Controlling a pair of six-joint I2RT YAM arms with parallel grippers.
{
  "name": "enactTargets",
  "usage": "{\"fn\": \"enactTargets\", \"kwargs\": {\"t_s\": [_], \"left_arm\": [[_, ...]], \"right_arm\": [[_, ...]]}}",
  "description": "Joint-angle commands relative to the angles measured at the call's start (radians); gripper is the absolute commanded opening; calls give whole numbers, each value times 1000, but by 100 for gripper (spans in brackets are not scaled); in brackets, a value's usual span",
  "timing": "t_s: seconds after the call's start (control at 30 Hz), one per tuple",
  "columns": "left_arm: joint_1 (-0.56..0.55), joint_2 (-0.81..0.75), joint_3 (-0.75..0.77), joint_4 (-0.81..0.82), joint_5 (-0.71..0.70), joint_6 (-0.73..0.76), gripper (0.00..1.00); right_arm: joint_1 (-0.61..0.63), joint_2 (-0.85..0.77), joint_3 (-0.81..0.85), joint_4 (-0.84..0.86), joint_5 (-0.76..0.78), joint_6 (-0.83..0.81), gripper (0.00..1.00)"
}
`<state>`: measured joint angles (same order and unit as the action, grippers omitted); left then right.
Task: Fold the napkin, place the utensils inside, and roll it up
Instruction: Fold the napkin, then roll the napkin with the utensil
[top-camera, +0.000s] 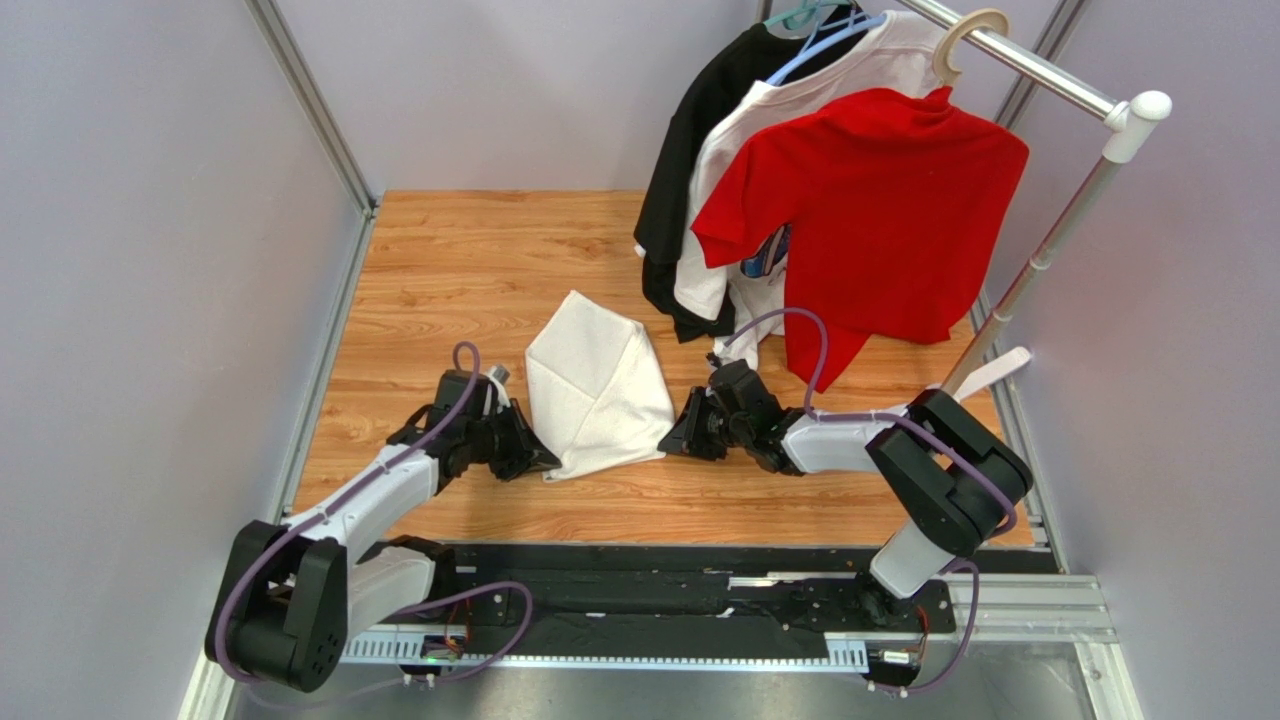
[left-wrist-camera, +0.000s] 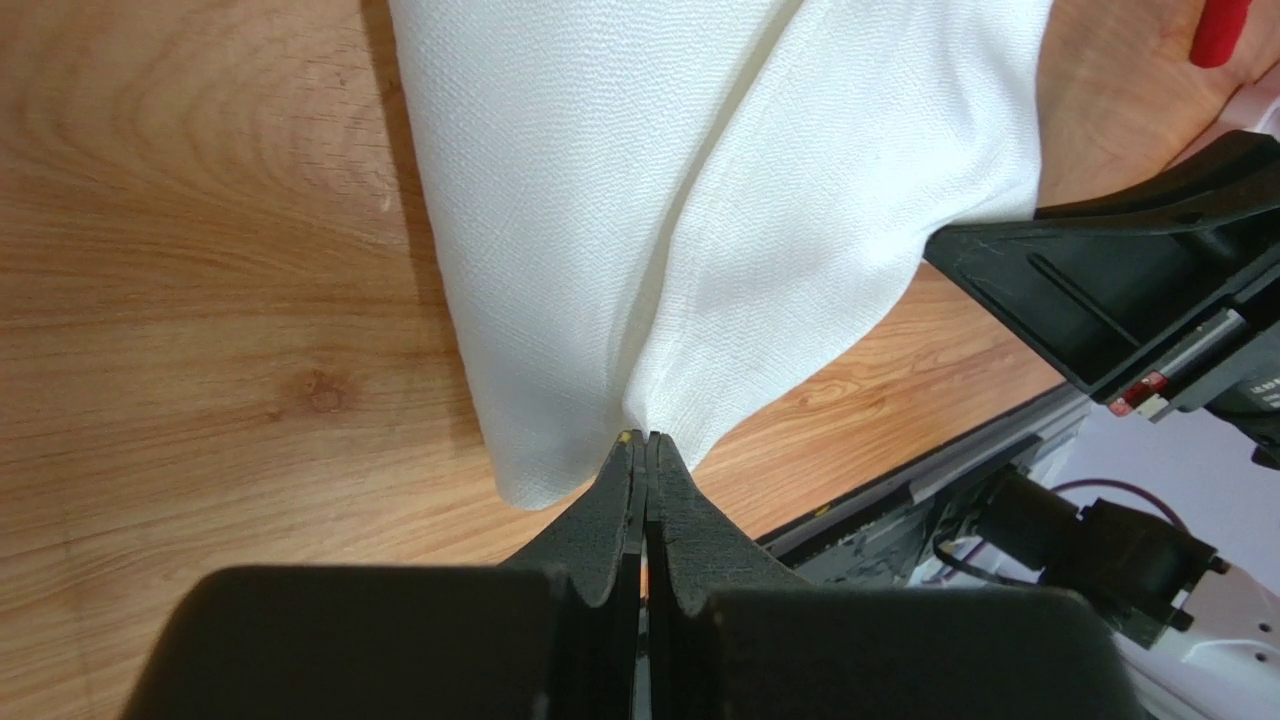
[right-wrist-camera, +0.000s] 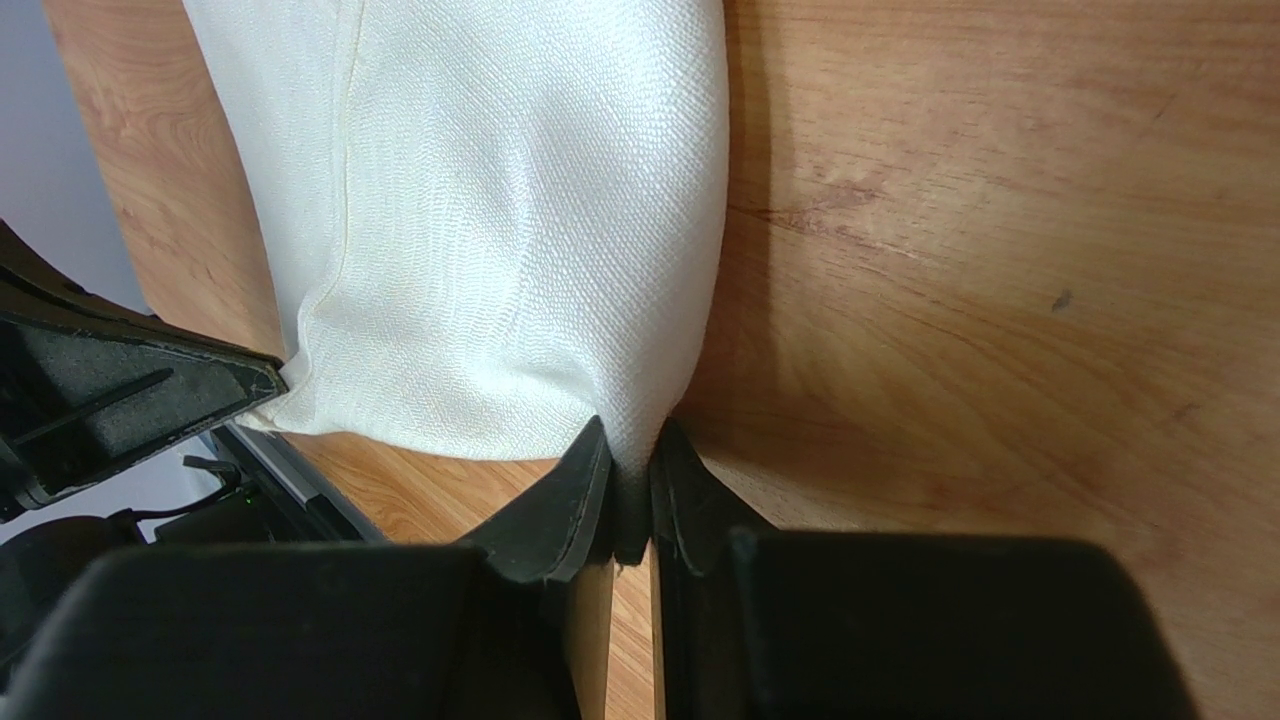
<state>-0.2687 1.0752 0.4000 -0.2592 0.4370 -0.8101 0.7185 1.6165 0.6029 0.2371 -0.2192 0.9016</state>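
Mounting rail (top-camera: 676, 593): black strip along the near edge of the table, with both arm bases bolted to it.
Left arm (top-camera: 361, 503): reaches forward and to the right from its base, lying low over the wood.
Table (top-camera: 451, 270): light wooden top with grey walls on both sides.
Left gripper (top-camera: 529, 450) (left-wrist-camera: 646, 443): clenched, with its two black fingers pressed flat together on the near-left corner of the napkin. The cloth spreads away from the fingertips, low over the table.
Napkin (top-camera: 598, 383) (left-wrist-camera: 706, 195) (right-wrist-camera: 496, 225): plain white woven cloth, folded into a rough five-sided shape. It sits at the middle of the table between the two grippers, its point towards the far side. A seam or crease runs along its length. Its near edge is pinched at both ends.
Right gripper (top-camera: 672, 438) (right-wrist-camera: 631, 450): closed on the near-right corner of the napkin, with a narrow slit between the fingers where the cloth edge sits.
Right arm (top-camera: 932, 465): bent at the elbow, with its forearm pointing left towards the cloth.
Clothes rack (top-camera: 1052, 75): metal bar at the far right.
Red shirt (top-camera: 887, 210): hangs at the front of the rack.
White shirt (top-camera: 736, 165): hangs behind the red one.
Black shirt (top-camera: 691, 150): hangs furthest left on the bar.
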Motion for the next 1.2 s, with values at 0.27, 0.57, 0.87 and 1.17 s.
{"fn": "enactTargets", "kwargs": {"t_s": [0.27,0.57,0.87,1.17], "left_arm": [[-6,-103,43,-28,-145,124,0],[-6,-63,-18,18,-133,160,0],[-6,-49,-4,-8,-132,158,0],[-6,-32,26,-49,-161,163,1]], "right_arm": [[2,8,-11,-1,21,-1,13],[1,13,-12,4,20,-1,14],[2,-44,-9,-27,6,-15,50],[-4,-210,57,-225,34,-121,69]]}}
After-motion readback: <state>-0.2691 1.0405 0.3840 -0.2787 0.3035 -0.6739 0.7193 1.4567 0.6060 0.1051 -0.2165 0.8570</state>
